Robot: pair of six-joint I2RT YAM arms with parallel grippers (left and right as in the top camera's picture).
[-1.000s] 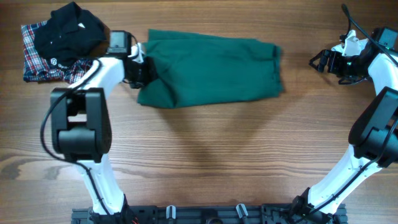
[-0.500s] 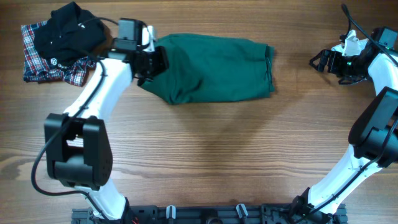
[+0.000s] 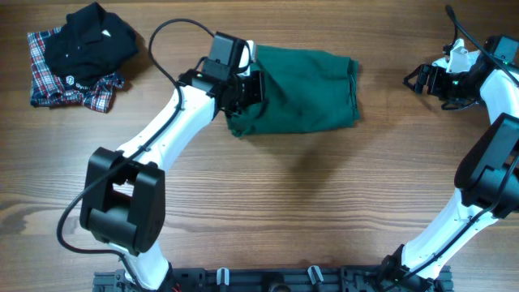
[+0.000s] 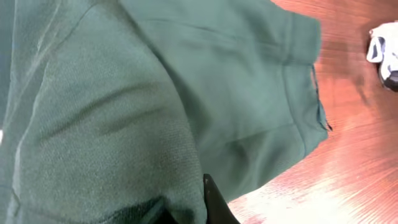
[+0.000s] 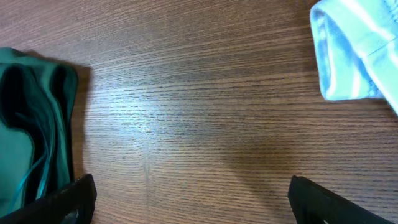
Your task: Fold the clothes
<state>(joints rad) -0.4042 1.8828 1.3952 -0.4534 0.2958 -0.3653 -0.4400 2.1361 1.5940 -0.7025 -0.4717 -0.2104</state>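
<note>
Left hand [image 3: 253,88] clamped on the left edge of the green clothes [image 3: 312,89], which lie bunched on the counter [image 3: 268,203] centre-back, right hand [image 3: 415,79] fingers wide apart, empty, far right, black-and-plaid shirts [image 3: 77,57] far left.

A black shirt [image 3: 89,36] lies bunched over a red-blue plaid shirt [image 3: 45,88] at the far left corner of the wooden surface [image 3: 284,203]. A pale blue-white cloth [image 5: 351,53] lies toward the right edge.
</note>
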